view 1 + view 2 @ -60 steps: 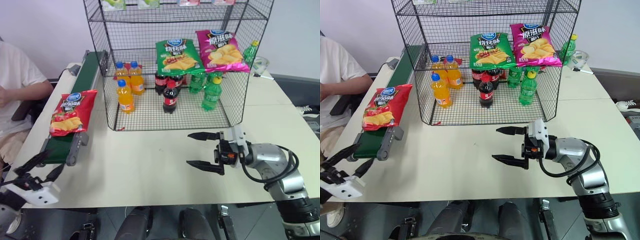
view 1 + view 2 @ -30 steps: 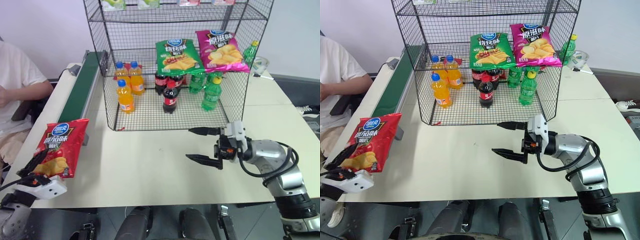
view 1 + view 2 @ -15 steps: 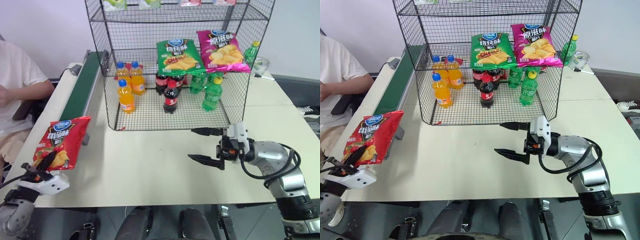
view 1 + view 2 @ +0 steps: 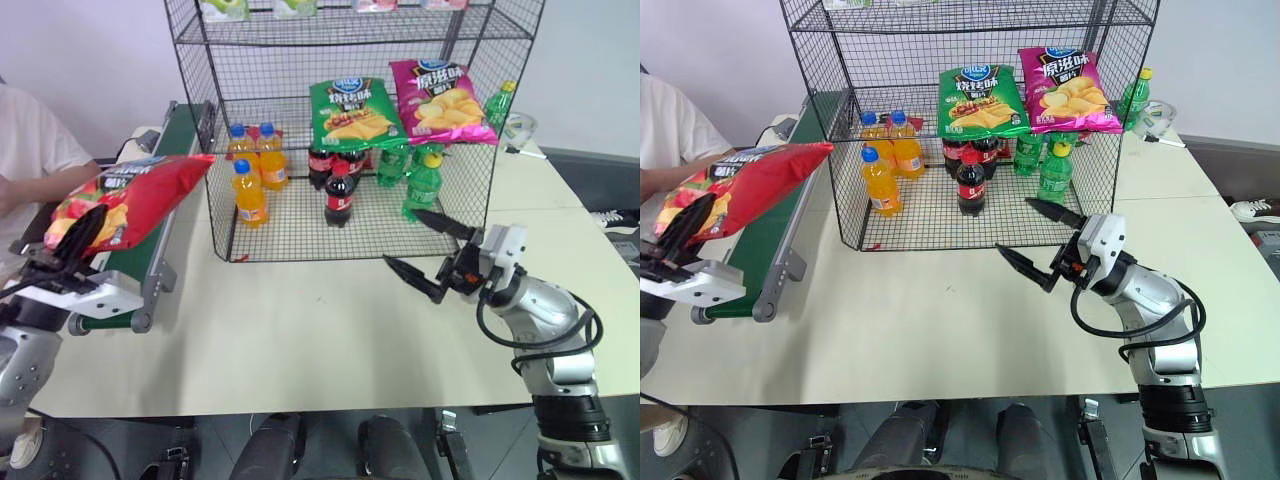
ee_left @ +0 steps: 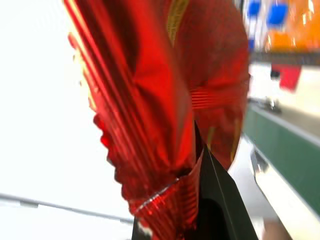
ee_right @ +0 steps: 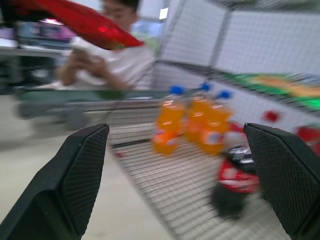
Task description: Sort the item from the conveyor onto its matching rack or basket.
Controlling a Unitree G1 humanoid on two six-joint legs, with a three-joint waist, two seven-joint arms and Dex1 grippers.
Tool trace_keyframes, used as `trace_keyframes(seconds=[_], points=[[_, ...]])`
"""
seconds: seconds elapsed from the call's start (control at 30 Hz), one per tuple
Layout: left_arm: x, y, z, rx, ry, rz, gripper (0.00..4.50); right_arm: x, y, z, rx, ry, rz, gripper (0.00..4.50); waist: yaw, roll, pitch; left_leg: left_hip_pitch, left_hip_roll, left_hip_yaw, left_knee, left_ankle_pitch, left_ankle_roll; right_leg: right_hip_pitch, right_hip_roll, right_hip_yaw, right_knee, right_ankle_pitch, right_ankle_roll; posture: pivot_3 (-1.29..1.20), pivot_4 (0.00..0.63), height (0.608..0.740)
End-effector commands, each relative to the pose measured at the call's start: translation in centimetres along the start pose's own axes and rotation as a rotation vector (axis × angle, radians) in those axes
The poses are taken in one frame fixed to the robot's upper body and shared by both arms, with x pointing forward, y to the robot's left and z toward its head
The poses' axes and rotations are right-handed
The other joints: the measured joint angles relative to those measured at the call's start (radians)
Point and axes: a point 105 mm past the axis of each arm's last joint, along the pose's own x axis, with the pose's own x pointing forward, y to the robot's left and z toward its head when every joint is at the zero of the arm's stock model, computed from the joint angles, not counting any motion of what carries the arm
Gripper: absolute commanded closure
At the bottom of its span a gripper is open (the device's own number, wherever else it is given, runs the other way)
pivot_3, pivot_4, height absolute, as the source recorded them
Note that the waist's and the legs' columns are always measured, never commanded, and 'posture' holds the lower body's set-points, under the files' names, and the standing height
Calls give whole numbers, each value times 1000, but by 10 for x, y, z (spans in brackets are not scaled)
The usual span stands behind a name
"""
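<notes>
- The left gripper (image 4: 72, 243) was clamped on the bottom seam of the red crinkly chip bag with the round blue logo (image 4: 130, 198) — in the left wrist view the black finger (image 5: 212, 200) pinched the crimped red edge flat.
- A second before, the same bag had been low over the near end of the conveyor; by now it had been carried up and tipped nearly level, its top end reaching forward of the fingers toward the front left corner of the tall black wire-grid rack (image 4: 200, 70).
- The long dark green conveyor belt with grey metal rails (image 4: 160, 170) lay bare directly beneath the held bag, so the pick-up looked finished and the carry to the rack under way.
- Ahead and to the right of the left gripper, the shelf already bearing a green chip bag (image 4: 355, 112) and a pink chip bag (image 4: 440, 100) seemed the likely target — still well apart from the red bag.
- The right gripper (image 4: 425, 253) held nothing, its jaws spread wide; it had swung from level to point up toward the rack's lower tier of bottles.
</notes>
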Motion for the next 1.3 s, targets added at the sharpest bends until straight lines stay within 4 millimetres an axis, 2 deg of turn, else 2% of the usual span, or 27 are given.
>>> trace_keyframes(seconds=[0.03,0.27,0.47,0.67,0.73,0.83,0.97,1.03,1.1,1.2,1.3], points=[[19,10,28,-16,-103,42,4447,4,-10,13,-66,-66,-96,0,2,0,0,0,0,0,0,0,0,0,0,0,1,0,0,0,150,740],[70,3,57,-120,-202,123,4447,11,-16,14,-69,-84,-207,0,3,0,0,2,-1,0,1,1,0,1,1,0,4,1,0,0,150,740],[110,6,64,-131,-194,224,4447,12,-17,15,-86,-80,-241,0,-2,0,0,2,-1,0,0,2,-2,2,2,1,8,1,0,0,150,740],[146,-2,72,-121,-228,271,4447,15,-15,14,-86,-77,-234,0,1,0,0,2,-2,0,1,3,-2,2,2,1,10,1,1,0,150,740],[168,-14,61,-113,-156,250,4447,17,-15,14,-90,-78,-225,0,2,0,0,2,-2,0,1,3,-2,2,2,1,10,0,1,0,150,740],[189,-24,52,-95,-112,258,4447,17,-16,15,-91,-78,-229,0,3,-1,0,2,-2,-2,2,4,-4,2,3,0,11,1,1,0,150,740],[209,-25,44,-81,-69,293,4447,17,-12,13,-89,-68,-214,0,-6,-1,1,0,-3,-1,1,4,-4,0,2,1,11,0,2,0,150,740],[215,-33,46,-44,-61,262,4447,17,-12,14,-90,-68,-214,0,-6,-2,1,-2,-3,-1,1,4,-4,-2,3,0,11,0,2,0,150,740],[218,-39,46,-52,-47,251,4447,17,-12,15,-98,-67,-214,0,-6,-2,1,-3,-3,-1,2,5,-5,-2,2,0,12,0,2,0,150,740],[220,-62,41,-37,12,162,4447,13,-14,16,-100,-58,-228,0,-5,-2,1,-3,-3,-1,2,4,-4,-2,2,0,12,0,2,0,150,740],[220,-69,38,-53,30,138,4447,12,-13,16,-99,-52,-230,0,-7,-2,1,-3,-3,-1,2,4,-4,-2,2,0,12,0,2,0,150,740]])
